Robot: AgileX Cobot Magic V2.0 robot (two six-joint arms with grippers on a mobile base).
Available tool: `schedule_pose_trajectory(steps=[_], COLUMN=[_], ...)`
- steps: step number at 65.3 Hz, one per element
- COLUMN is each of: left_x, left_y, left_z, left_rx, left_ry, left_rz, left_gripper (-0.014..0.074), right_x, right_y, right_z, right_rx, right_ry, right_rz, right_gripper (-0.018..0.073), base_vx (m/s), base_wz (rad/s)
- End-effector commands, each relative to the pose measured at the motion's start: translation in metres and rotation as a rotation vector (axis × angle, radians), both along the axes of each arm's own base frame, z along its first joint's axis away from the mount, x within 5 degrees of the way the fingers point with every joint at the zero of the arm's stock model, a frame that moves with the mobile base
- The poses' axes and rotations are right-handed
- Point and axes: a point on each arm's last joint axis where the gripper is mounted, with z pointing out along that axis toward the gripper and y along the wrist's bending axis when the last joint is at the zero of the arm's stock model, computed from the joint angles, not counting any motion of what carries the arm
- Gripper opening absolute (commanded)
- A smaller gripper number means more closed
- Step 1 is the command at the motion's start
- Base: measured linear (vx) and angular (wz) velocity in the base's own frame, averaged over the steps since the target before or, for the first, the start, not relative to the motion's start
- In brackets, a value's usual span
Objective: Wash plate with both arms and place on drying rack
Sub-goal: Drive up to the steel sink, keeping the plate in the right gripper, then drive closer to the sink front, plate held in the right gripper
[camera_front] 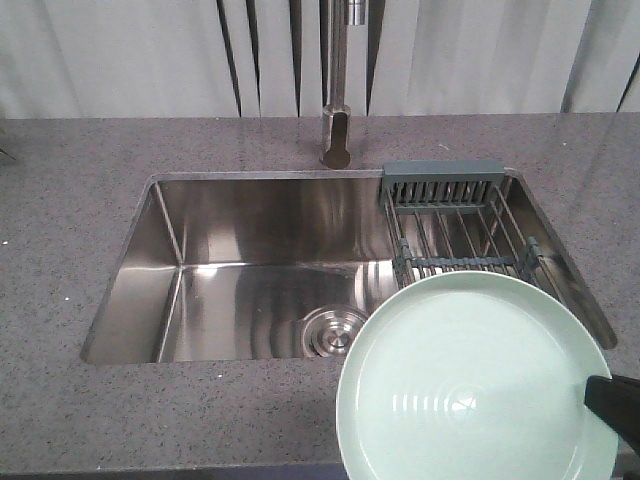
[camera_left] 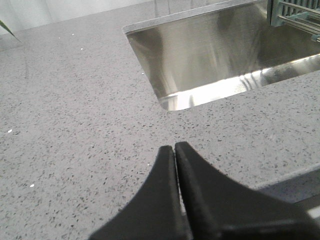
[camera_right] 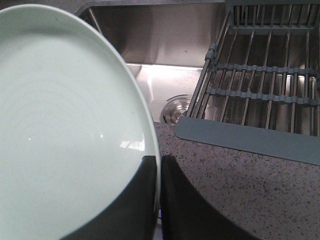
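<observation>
— Jaws on the right arm, how do they stand?
— Clamped on the rim of the plate (camera_right: 65, 125). One black finger (camera_right: 125, 200) lies across its glossy face and the other sits behind the rim. The left jaws are pressed together with nothing between them, low over the speckled grey table (camera_left: 75, 125).
— Where is the plate?
— Nearest the front camera, at the right. It covers the table's front edge and the near right corner of the sink (camera_front: 250, 260), with its ringed face turned up toward that camera.
— And beyond it?
— The drying rack (camera_front: 465, 235) spans the sink's right end, with its slotted caddy (camera_front: 443, 182) against the back wall. The drain (camera_front: 335, 330) shows just left of the plate's rim. Behind the basin stands the faucet (camera_front: 335, 120), and farthest back is a pale curtain (camera_front: 120, 50).
</observation>
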Motion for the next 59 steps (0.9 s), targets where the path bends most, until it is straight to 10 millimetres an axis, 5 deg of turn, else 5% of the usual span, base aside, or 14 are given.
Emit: schedule_pose_trajectory(steps=[1, 59], left_x=[0.0002, 0.0002], left_y=[-0.0006, -0.0006], left_z=[0.0175, 0.0175], left_rx=[-0.029, -0.029], left_ry=[-0.106, -0.106], left_rz=[-0.007, -0.007], left_gripper=[-0.0006, -0.0006], right_x=[0.0028, 0.0028], right_y=[-0.0004, -0.0004], right_z=[0.0122, 0.0122], right_rx=[0.04, 0.04], right_ry=[-0.059, -0.059], right_rz=[-0.029, -0.029], right_gripper=[-0.0001, -0.0001], base_vx=[0.02, 0.02], base_wz=[-0.04, -0.01])
